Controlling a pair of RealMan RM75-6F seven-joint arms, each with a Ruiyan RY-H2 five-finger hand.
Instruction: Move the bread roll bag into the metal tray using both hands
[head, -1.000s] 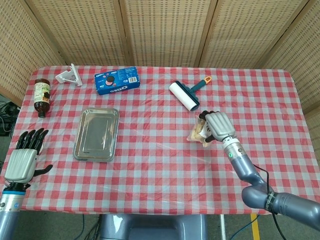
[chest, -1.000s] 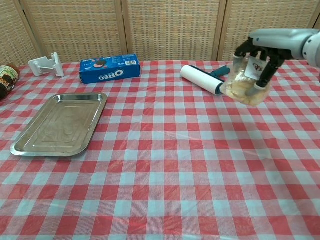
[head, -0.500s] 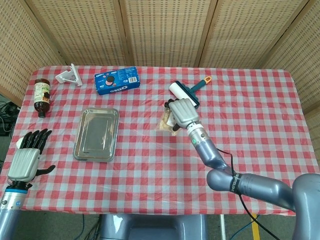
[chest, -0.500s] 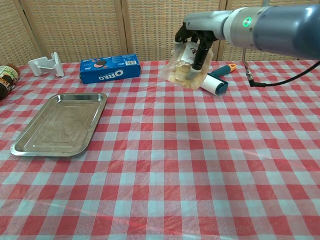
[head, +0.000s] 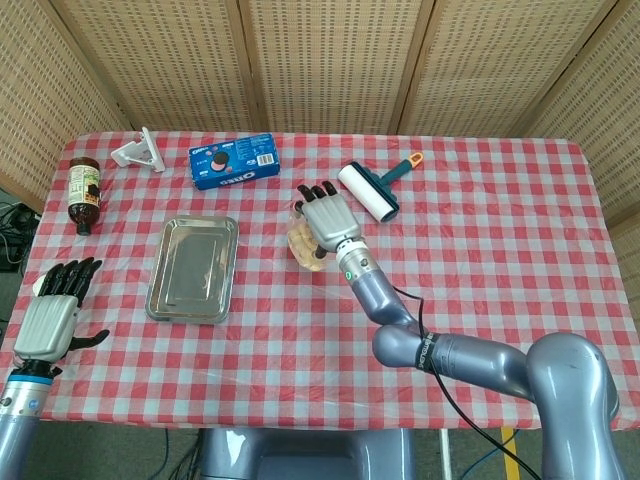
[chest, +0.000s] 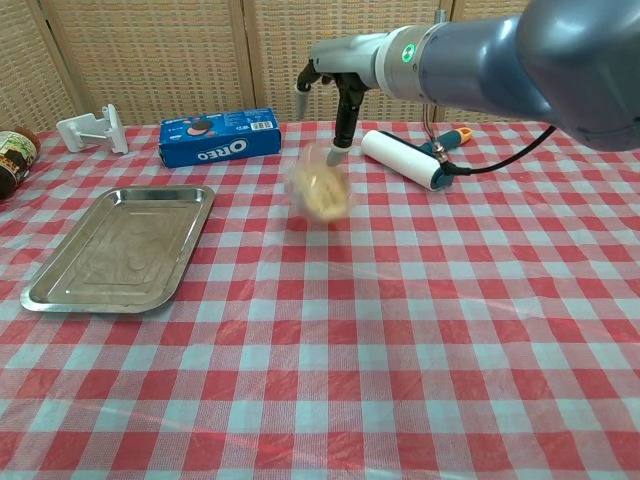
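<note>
The bread roll bag (head: 303, 246) (chest: 320, 190) is a clear plastic bag of pale rolls, blurred with motion, about mid-table to the right of the metal tray (head: 192, 270) (chest: 120, 245). My right hand (head: 326, 213) (chest: 343, 105) hovers just above and behind the bag with its fingers straightened and spread, no longer wrapped around it. The tray is bare. My left hand (head: 52, 312) hovers over the near left table corner, fingers apart, holding nothing; it shows only in the head view.
A blue Oreo box (head: 233, 160) (chest: 218, 136) lies behind the tray. A lint roller (head: 368, 190) (chest: 405, 160) lies right of my right hand. A brown bottle (head: 84, 193) and a white bracket (head: 140, 152) sit at the far left.
My right arm swept left across the table carrying the bag, from the right side to near the tray. Its fingers have opened and the bag has dropped below them. The left hand barely moved.
</note>
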